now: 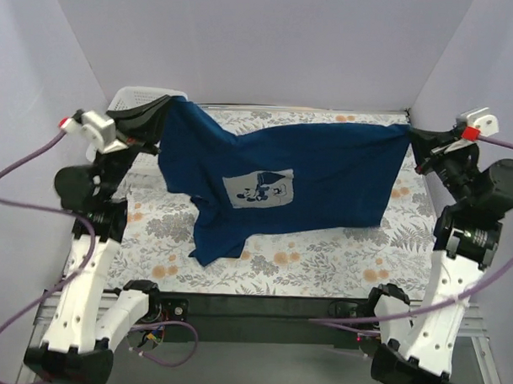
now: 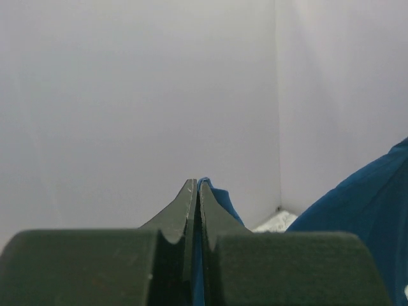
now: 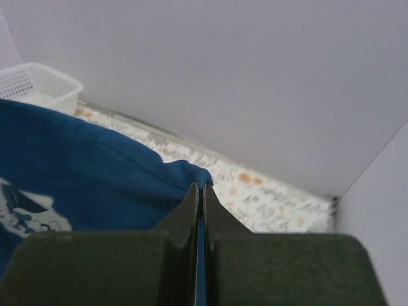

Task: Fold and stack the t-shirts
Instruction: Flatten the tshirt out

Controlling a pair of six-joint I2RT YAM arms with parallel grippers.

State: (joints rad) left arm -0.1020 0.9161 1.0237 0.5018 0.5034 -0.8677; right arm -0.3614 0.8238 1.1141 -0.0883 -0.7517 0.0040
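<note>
Top view: t-shirt [image 1: 299, 172] held stretched above table [image 1: 338, 258] far edge, between left gripper [image 1: 164, 111] and right gripper [image 1: 413, 137].
Left wrist: jaws clamped on blue fabric edge.
Right wrist: jaws pinched on shirt corner.

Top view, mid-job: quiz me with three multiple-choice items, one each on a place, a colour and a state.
1. Where is the basket? A far-left corner; B far-right corner; C near edge.
2. The t-shirt's chest print is: A red; B pale blue; C yellow.
3. The t-shirt is: A folded flat; B in the basket; C stretched between both jaws.
Answers: 1 A, it shows at upper left; 2 B, pale against the navy cloth; 3 C, both jaws are shut on its cloth.
</note>
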